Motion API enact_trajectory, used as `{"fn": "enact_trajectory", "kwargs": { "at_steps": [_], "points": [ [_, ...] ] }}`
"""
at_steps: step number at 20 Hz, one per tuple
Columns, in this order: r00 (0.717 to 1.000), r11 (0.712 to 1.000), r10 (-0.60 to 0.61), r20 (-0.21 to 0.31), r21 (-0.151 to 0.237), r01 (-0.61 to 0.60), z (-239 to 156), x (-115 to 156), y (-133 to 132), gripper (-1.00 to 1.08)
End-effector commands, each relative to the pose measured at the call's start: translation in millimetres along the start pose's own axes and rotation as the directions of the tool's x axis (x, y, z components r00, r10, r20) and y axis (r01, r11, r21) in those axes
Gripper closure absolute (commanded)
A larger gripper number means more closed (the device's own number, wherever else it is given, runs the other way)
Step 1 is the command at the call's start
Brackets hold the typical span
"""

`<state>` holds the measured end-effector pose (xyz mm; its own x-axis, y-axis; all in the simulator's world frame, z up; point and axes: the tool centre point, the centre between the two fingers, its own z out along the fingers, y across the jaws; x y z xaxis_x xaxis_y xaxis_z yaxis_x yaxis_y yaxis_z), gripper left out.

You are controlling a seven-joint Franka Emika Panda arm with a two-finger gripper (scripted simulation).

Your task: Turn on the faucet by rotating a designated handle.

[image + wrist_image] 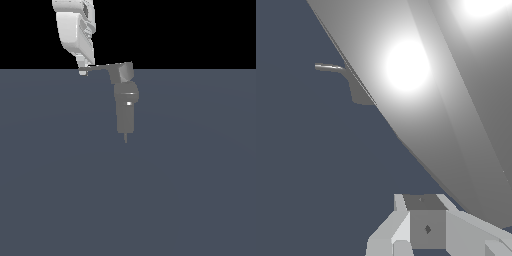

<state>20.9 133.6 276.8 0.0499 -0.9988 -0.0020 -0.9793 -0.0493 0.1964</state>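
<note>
The grey faucet [126, 107] stands upright in the middle of the exterior view, its thin tip pointing down and its angled head on top. The handle [105, 67], a thin flat bar, sticks out from the head toward the exterior view's left. My white gripper [84, 71] comes down from above, and its fingertips rest at the handle's outer end. The fingers look pressed together, with nothing held between them. In the wrist view the handle [421, 100] fills much of the picture as a broad, glaring grey slab beside my gripper [426, 210]. A small part of the faucet [358, 92] shows behind the slab.
A flat dark blue-grey floor [190, 190] spreads all around the faucet. The white arm's wrist [75, 27] rises above the handle's end at the exterior view's upper left.
</note>
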Motion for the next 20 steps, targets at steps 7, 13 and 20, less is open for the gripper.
{"fn": "enact_trajectory", "kwargs": {
  "at_steps": [7, 13, 20],
  "points": [
    [1.000, 1.000, 0.001, -0.004, -0.004, -0.001, 1.9, 1.8, 15.5, 1.08],
    [1.000, 1.000, 0.000, -0.003, -0.003, 0.000, 1.1, 14.2, 30.3, 1.08],
    [1.000, 1.000, -0.001, -0.003, -0.002, 0.001, 0.3, 29.3, 48.1, 1.08]
  ]
}}
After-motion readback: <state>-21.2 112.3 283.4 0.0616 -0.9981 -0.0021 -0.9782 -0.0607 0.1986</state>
